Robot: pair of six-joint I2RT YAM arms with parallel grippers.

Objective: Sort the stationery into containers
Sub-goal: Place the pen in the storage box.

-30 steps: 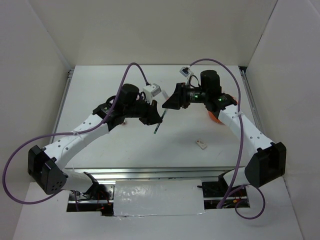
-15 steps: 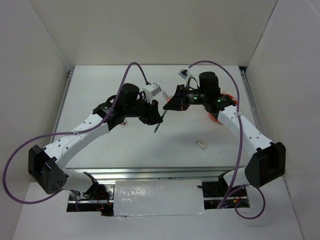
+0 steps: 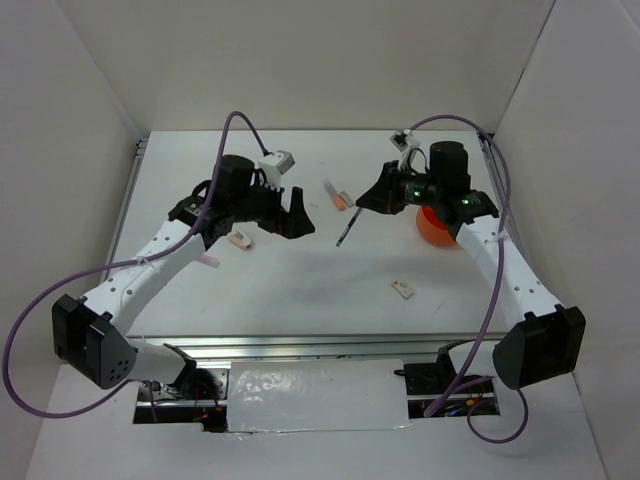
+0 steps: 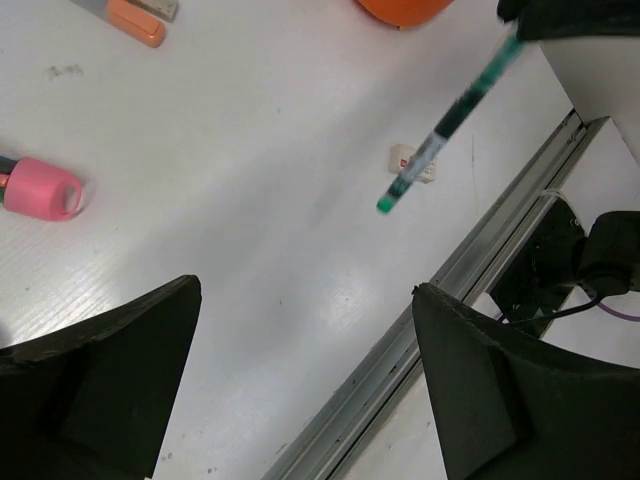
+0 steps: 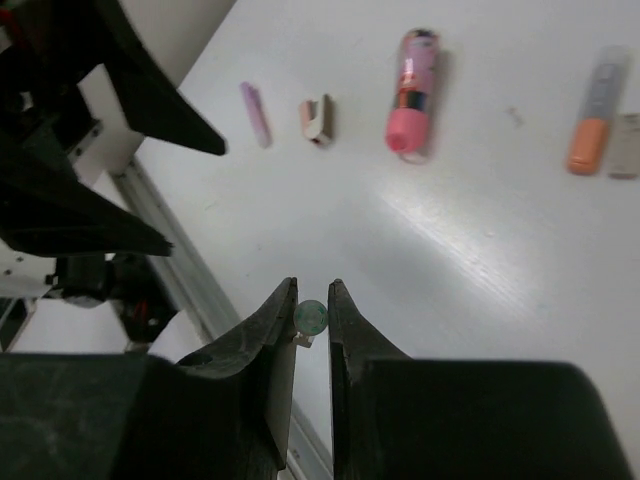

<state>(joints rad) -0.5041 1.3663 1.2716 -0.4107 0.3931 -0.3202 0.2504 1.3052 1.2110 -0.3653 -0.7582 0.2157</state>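
My right gripper (image 3: pixel 366 206) is shut on a thin dark pen (image 3: pixel 345 231) with a green tip, holding it slanted above the table. In the right wrist view the pen (image 5: pixel 311 317) shows end-on between the shut jaws. My left gripper (image 3: pixel 291 216) stands open and holds nothing, to the left of the pen (image 4: pixel 450 118). The round orange container (image 3: pixel 438 228) sits just right of the right gripper. On the table lie a pink stubby tube (image 5: pixel 412 92), a lilac pen (image 5: pixel 255 113), a small pink stapler (image 5: pixel 317 118), an orange marker (image 5: pixel 589 141) and a white eraser (image 3: pixel 403 289).
The left arm's black fingers (image 5: pixel 150 95) fill the upper left of the right wrist view. A metal rail (image 4: pixel 440 300) runs along the table's near edge. White walls close in the table on three sides.
The left gripper opened, let go of the pen and drew back to the left. The right gripper shut on the pen and carried it to the right, towards the orange container.
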